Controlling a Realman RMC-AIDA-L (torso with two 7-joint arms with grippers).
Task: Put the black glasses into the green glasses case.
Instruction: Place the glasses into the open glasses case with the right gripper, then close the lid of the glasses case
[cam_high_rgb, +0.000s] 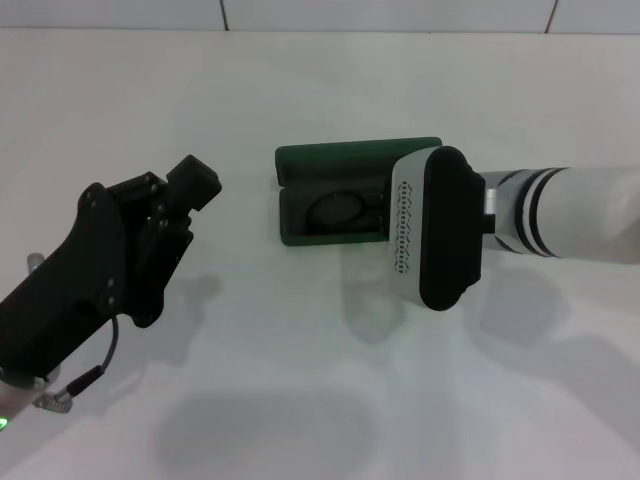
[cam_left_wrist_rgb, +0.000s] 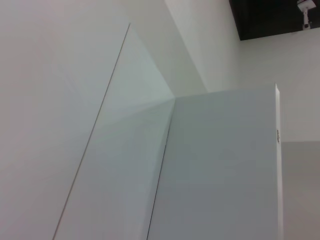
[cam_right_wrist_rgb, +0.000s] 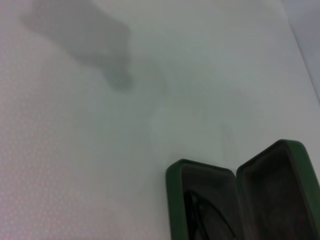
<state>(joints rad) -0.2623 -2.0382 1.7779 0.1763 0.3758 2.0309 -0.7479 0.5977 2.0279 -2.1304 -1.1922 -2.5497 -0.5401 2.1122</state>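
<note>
Open green glasses case (cam_high_rgb: 330, 160) on a white table (cam_high_rgb: 300, 90), with the black glasses (cam_high_rgb: 340, 210) laid inside.
The case's long axis is set left-to-right; the glasses are aligned along it in the near half. The right gripper (cam_high_rgb: 440, 228) is held over the case's right end, the left gripper (cam_high_rgb: 150, 235) well apart and almost closed; the right one's finger positions cannot be told.

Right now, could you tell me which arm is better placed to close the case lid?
The right, probably. Its tool hangs right beside the open green glasses case, with the black glasses already inside. The left tool sits well away across the table, its camera facing off the work.
</note>
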